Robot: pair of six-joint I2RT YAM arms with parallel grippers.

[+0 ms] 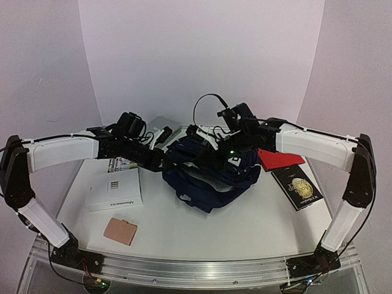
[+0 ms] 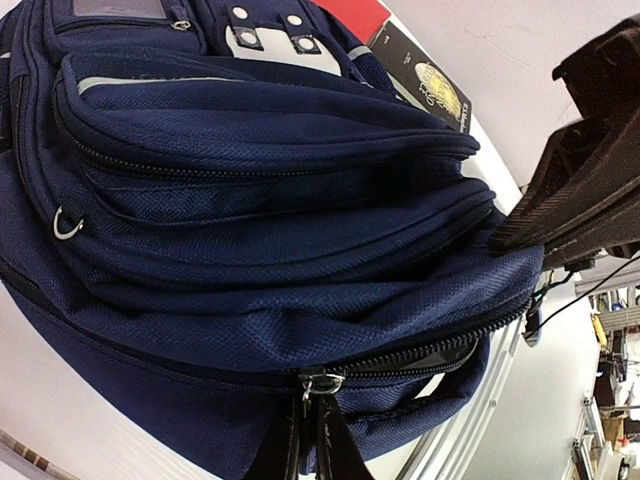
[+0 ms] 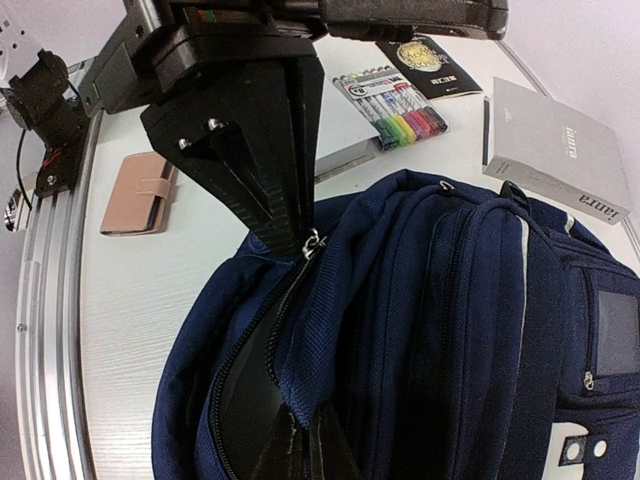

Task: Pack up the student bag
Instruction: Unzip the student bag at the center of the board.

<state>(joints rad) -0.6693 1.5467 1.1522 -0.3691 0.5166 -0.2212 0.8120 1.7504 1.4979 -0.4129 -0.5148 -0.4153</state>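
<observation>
The student bag (image 1: 211,180) lies at the centre of the surface (image 1: 245,226), between the two arms. The left tool (image 2: 312,415) is closed narrow on the zipper pull (image 2: 320,383) of the main compartment. The right tool (image 3: 305,445) is also closed, and appears to be pinched on the fabric lip beside the zip.

The pull is small and is held only by the fingertips, so it could slip free if it is dragged at an angle to the zip track. If the pinch on the fabric gives way, the whole bag would probably be dragged instead of being opened. It could then be pushed toward the black book (image 1: 297,185) at the right of the top view. The two tools work very close together, so a collision is also possible.

In the top view the layout is given, with the white book (image 1: 114,190) and the pink wallet (image 1: 119,231) at lower left, but both grips are lost among dark parts. The pull between the tips is shown in both wrist views. The dark gap of the partly opened zip (image 3: 250,400) and the marker pack (image 3: 395,105) are shown clearly only in the right wrist view.
</observation>
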